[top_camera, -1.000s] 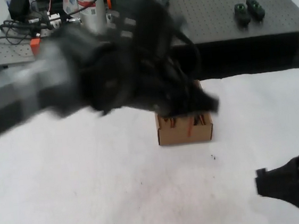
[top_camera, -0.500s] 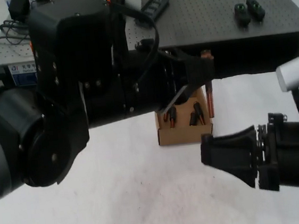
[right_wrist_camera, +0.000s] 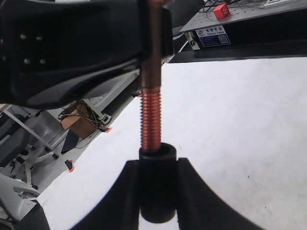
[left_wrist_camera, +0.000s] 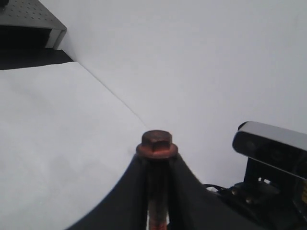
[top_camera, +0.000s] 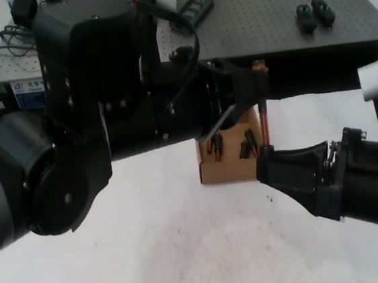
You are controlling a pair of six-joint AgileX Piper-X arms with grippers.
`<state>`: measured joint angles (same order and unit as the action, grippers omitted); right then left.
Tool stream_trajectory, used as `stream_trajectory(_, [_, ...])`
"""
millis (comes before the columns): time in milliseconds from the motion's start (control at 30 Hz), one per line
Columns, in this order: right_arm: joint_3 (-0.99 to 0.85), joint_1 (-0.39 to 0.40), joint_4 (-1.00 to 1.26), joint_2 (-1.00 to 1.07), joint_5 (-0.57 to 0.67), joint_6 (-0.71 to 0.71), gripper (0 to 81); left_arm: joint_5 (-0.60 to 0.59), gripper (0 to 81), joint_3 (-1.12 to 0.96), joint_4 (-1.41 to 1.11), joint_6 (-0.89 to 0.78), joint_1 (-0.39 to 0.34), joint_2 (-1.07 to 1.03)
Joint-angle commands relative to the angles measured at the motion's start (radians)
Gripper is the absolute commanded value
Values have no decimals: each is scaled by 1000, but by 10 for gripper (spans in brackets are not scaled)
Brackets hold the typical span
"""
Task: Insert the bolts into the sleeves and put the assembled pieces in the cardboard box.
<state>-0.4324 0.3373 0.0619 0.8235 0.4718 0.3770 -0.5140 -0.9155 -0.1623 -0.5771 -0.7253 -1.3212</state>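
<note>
Pinched upright in left gripper (left_wrist_camera: 157, 165): bolt (left_wrist_camera: 157, 143), threaded end at mouth of sleeve (right_wrist_camera: 157, 191) clamped in right gripper (right_wrist_camera: 156, 165); held just beside box (top_camera: 229, 170) with pieces (top_camera: 216, 144) inside.

The counter (top_camera: 153, 253) is covered with a white cloth. The box (top_camera: 229, 170) stands on it, below the left fingers (top_camera: 240, 85) and just beside the right fingers (top_camera: 293, 171). A dark speck (top_camera: 270, 200) lies on the cloth, beneath the right fingers.
</note>
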Motion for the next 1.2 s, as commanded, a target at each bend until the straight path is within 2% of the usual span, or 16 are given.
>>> stream_trajectory(0, [-1, 3, 89, -2, -17, 5, 15, 6, 6, -6, -18, -14, 4, 12])
stream_trajectory(200, [-1, 3, 177, -2, -46, 5, 15, 0, 6, -1, -12, -14, 4, 12])
stream_trajectory(333, [-1, 3, 184, 1, -55, 5, 15, -112, 16, -1, -12, 17, 4, 12])
stream_trajectory(400, [-1, 3, 184, 1, -55, 5, 15, -160, 113, -1, -12, 24, 4, 12])
stream_trajectory(533, [-1, 3, 184, 1, -55, 5, 15, -159, 508, -1, -12, 83, 4, 12])
stream_trajectory(567, [-1, 3, 184, 1, -55, 5, 15, -137, 543, -1, -12, 84, 4, 12])
stream_trajectory(733, [-1, -25, 166, 1, -132, -42, 15, -45, 454, -1, -12, 163, 4, 12])
stream_trajectory(800, [-5, -53, 162, 21, -180, -64, 15, 1, 453, -1, -12, 171, 7, 12])
stream_trajectory(933, [-65, -112, 129, 169, -193, -110, 15, 84, 445, -1, 112, 196, 38, 25])
stream_trajectory(1000, [-136, -126, 94, 293, -206, -158, 15, 163, 389, 5, 235, 259, 59, 45])
stream_trajectory(1100, [-279, -126, 13, 487, -297, -217, 15, 303, 255, 60, 299, 305, 78, 104])
stream_trajectory(1167, [-400, -126, -39, 616, -365, -261, 15, 343, 161, 117, 299, 305, 92, 153])
